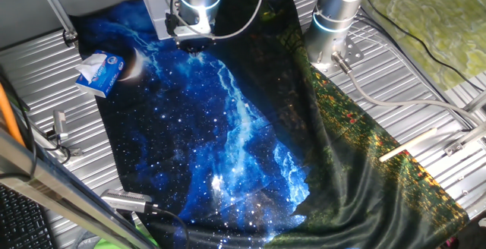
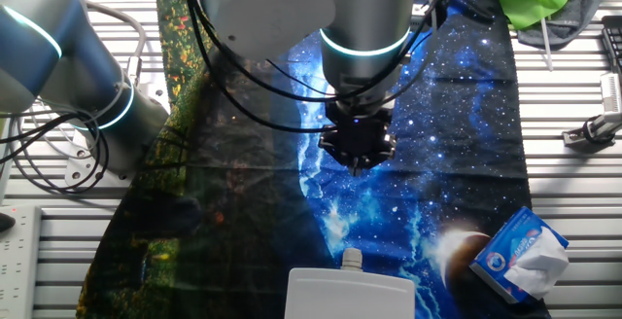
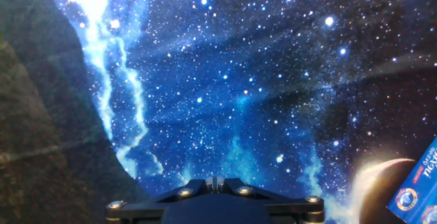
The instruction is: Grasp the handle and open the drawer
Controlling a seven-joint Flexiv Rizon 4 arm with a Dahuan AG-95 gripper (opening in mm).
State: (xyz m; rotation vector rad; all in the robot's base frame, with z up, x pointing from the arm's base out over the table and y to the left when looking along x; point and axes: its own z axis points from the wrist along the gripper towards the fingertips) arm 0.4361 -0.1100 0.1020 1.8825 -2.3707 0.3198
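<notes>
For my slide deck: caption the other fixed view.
Gripper hovers above the starry blue cloth, short of the white drawer and its handle; tissue pack alongside.

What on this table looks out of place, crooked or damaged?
Nothing looks spilled or broken. The starry cloth lies askew, with folds bunched along one side. The tissue pack sits tilted with a tissue sticking out. The drawer with its handle looks shut, and the gripper hangs over the cloth.

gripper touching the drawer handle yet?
Apart. The other fixed view shows the gripper up over the starry cloth, with bare cloth between it and the drawer handle.
</notes>
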